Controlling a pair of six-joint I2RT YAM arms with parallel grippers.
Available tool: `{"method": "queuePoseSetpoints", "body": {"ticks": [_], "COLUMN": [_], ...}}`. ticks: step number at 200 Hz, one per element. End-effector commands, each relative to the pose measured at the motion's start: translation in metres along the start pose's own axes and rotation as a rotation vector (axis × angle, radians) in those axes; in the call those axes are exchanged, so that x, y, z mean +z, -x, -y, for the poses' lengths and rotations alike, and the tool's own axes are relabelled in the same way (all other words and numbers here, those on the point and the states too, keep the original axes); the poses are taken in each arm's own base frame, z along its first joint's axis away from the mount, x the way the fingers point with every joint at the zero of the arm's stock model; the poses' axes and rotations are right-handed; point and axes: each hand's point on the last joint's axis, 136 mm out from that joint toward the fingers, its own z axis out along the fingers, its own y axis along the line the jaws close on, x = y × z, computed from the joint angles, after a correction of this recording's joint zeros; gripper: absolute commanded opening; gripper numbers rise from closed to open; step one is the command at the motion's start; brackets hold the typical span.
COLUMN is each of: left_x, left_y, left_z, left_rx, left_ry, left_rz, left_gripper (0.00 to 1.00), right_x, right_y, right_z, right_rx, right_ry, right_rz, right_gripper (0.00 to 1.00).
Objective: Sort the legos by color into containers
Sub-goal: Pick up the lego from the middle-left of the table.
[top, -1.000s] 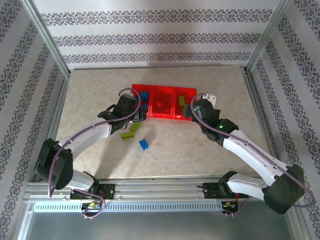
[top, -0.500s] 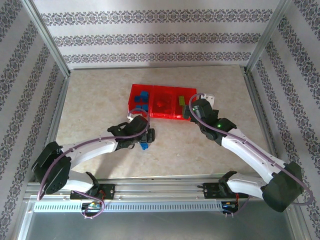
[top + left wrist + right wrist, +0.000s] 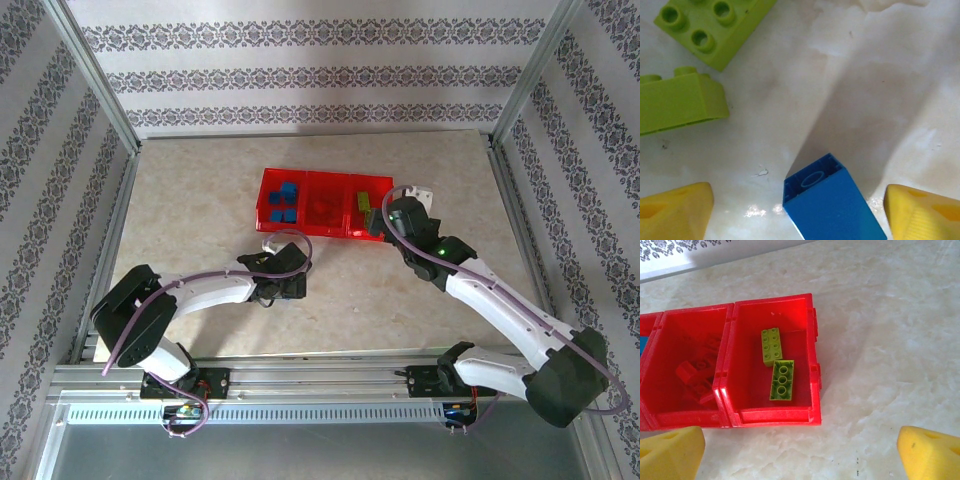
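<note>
A blue lego [image 3: 832, 200] lies on its side on the table, hollow underside facing away, between the yellow fingertips [image 3: 675, 210] of my left gripper [image 3: 289, 287], which is open and low over it. Two lime legos [image 3: 712, 25] [image 3: 677, 102] lie just beyond. The red tray [image 3: 305, 177] holds blue legos [image 3: 285, 200] in its left compartment, red legos [image 3: 695, 377] in the middle and two lime legos [image 3: 771, 346] [image 3: 782, 380] on the right. My right gripper [image 3: 800, 455] is open and empty, hovering off the tray's near right corner [image 3: 815, 417].
The tray sits mid-table toward the back. Metal frame posts [image 3: 95, 80] and patterned walls enclose the table on three sides. Bare marble tabletop [image 3: 400, 300] lies between the arms and to the right of the tray.
My left gripper pulled back from the tray's left compartment toward the near side and came down over the loose blue lego. The right gripper barely moved.
</note>
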Motion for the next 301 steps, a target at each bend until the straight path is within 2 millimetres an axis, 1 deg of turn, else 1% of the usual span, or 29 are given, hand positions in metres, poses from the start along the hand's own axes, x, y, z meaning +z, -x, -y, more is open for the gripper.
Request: {"method": "queuePoseSetpoints", "body": {"ticks": [1,12,26,35,46,73,90,118,139,161,220,239,263,289,301], "left_x": [-0.003,-0.004,-0.006,-0.007,-0.007,-0.005,-0.002,0.003,0.007,0.010,0.011,0.005,-0.011,-0.032,-0.043], "left_y": [-0.007,-0.008,-0.009,-0.008,-0.009,-0.008,-0.009,-0.011,-0.013,-0.014,-0.010,-0.004,0.016,0.051,0.069], "left_z": [-0.008,-0.010,-0.014,-0.015,-0.016,-0.016,-0.015,-0.014,-0.014,-0.014,-0.010,-0.008,-0.006,-0.009,-0.007], "left_rx": [0.005,0.003,-0.001,-0.002,0.000,0.000,0.005,0.016,0.027,0.035,0.055,0.064,0.086,0.106,0.099], "left_ry": [0.052,0.056,0.061,0.062,0.068,0.068,0.070,0.078,0.084,0.093,0.088,0.078,0.082,0.107,0.094], "left_rz": [-0.017,-0.015,-0.010,-0.005,-0.002,0.001,-0.006,-0.017,-0.028,-0.035,-0.029,-0.006,0.063,0.182,0.240], "left_gripper": [0.83,0.80,0.73,0.71,0.65,0.57,0.53,0.51,0.44,0.40,0.30,0.29,0.29,0.29,0.29], "right_x": [-0.002,-0.001,0.000,0.001,0.001,0.003,0.003,0.002,0.002,0.003,0.007,0.007,0.008,0.009,0.009], "right_y": [0.005,0.005,0.004,0.004,0.004,0.004,0.004,0.005,0.005,0.006,0.007,0.007,0.006,0.003,0.002], "right_z": [0.003,0.002,0.001,0.001,0.000,-0.001,-0.002,-0.002,-0.002,-0.003,-0.009,-0.009,-0.009,-0.009,-0.009], "right_rx": [0.026,0.025,0.026,0.027,0.028,0.028,0.027,0.026,0.026,0.025,0.020,0.019,0.020,0.024,0.025], "right_ry": [-0.003,-0.002,-0.001,-0.001,0.000,0.002,0.005,0.005,0.007,0.009,0.014,0.016,0.013,0.016,0.017], "right_rz": [0.016,0.013,0.010,0.009,0.007,0.003,0.002,0.003,0.004,0.002,-0.011,-0.011,-0.012,-0.016,-0.020], "right_gripper": [0.98,0.98,0.98,0.98,0.98,0.98,0.98,0.98,0.98,0.98,0.99,0.98,0.98,0.98,0.98]}}
